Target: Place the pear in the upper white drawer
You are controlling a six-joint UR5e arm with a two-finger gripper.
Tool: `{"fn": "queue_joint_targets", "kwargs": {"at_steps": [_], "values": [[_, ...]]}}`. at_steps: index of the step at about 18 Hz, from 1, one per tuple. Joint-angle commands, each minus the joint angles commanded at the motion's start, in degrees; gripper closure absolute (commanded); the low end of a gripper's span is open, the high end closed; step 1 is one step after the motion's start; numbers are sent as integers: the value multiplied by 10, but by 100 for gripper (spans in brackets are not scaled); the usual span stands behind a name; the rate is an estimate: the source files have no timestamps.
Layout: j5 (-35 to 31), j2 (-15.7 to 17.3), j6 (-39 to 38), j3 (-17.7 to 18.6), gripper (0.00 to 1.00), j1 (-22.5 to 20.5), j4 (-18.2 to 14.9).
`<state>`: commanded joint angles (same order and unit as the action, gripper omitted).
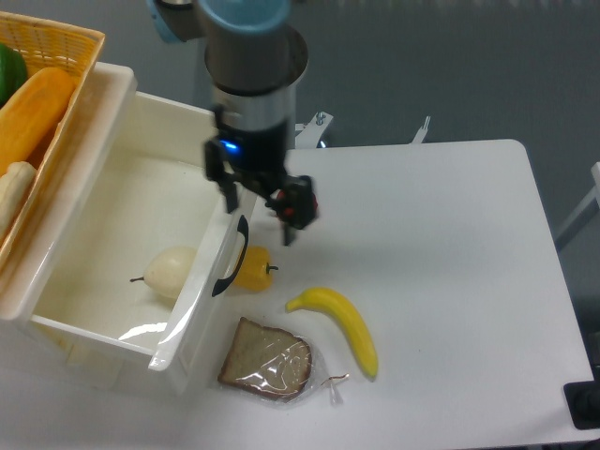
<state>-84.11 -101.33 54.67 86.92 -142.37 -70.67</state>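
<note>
The pale pear (pixel 172 272) lies on its side on the floor of the upper white drawer (pixel 101 184), close to the front wall, its dark stem pointing left. The drawer stands pulled out, with a black curved handle (pixel 239 255) on its front. My gripper (pixel 260 208) hangs open and empty above the drawer's front right corner, to the upper right of the pear and apart from it. Its dark fingers (pixel 289 212) point down, one over the drawer's edge and one over the table.
A red pepper (pixel 306 208) shows partly behind my right finger. A small yellow pepper (pixel 253 269) sits against the drawer front, with a banana (pixel 343 324) and a wrapped bread slice (pixel 267 362) nearer the table's front. A wicker basket (pixel 42 47) with produce stands at far left.
</note>
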Motion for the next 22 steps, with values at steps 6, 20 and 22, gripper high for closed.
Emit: {"fn": "queue_joint_targets", "kwargs": {"at_steps": [6,20,22], "values": [[-3,-92,63,-17,0,-78,20],[-91,-235,271,-99,0,-151,27],[-88,-237,271,-101,0,-153,27]]}}
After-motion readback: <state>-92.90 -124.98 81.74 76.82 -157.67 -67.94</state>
